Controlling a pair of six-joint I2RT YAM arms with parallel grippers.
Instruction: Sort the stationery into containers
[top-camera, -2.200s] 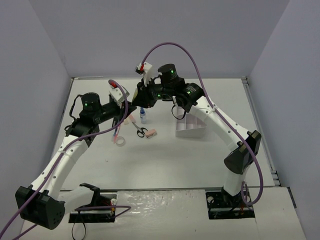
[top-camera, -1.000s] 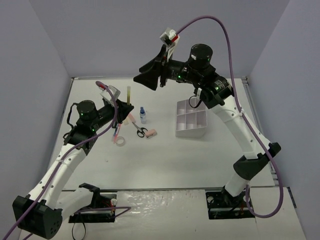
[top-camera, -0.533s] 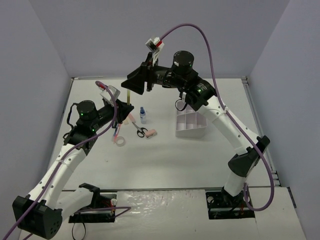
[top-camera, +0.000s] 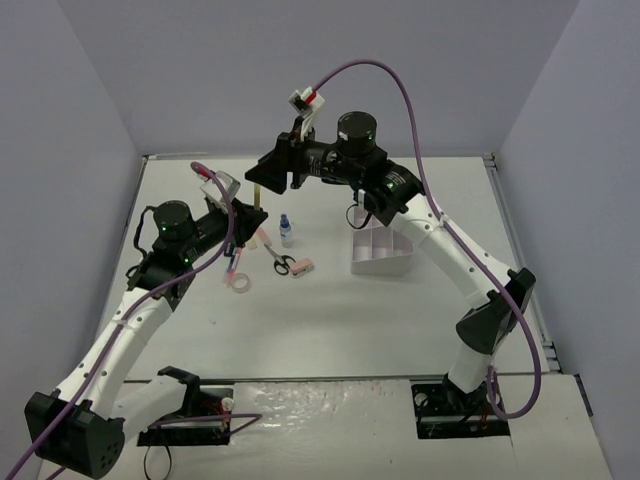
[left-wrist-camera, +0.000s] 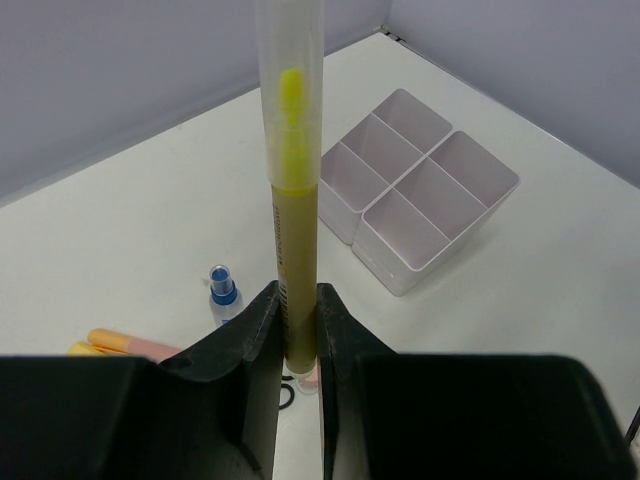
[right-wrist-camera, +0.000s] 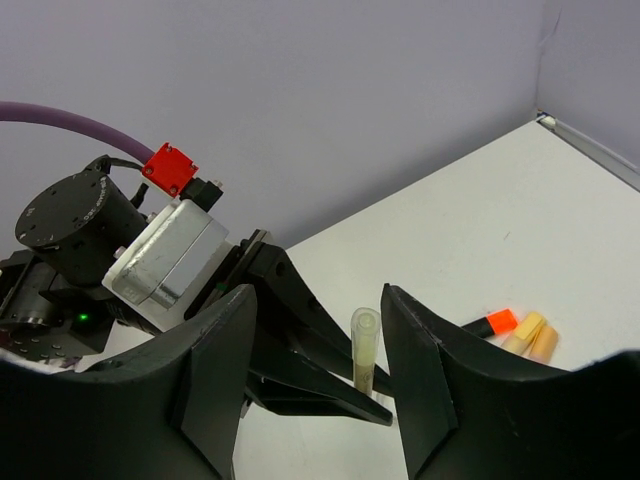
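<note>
My left gripper (top-camera: 250, 216) is shut on a yellow highlighter (top-camera: 256, 191) and holds it upright above the table; in the left wrist view the pen (left-wrist-camera: 293, 200) stands clamped between the jaws (left-wrist-camera: 297, 330). My right gripper (top-camera: 266, 172) is open and empty, level with the pen's top. In the right wrist view the pen's clear cap (right-wrist-camera: 364, 345) sits between the spread fingers (right-wrist-camera: 318, 310), nearer the right one, not touched. The white divided tray (top-camera: 383, 257) stands to the right. Blue-capped bottle (top-camera: 286, 233), scissors (top-camera: 281, 263), pink eraser (top-camera: 303, 267) and tape ring (top-camera: 238, 284) lie below.
A pink highlighter (top-camera: 232, 268) lies by the tape ring. Orange and pale highlighters (right-wrist-camera: 520, 328) lie on the table behind the pen. The tray's compartments (left-wrist-camera: 420, 190) look empty. Purple walls enclose the table on three sides.
My left gripper held the yellow highlighter upright and stayed nearly still. My right arm swung up, then came down and left until its open jaws flank the pen's top.
</note>
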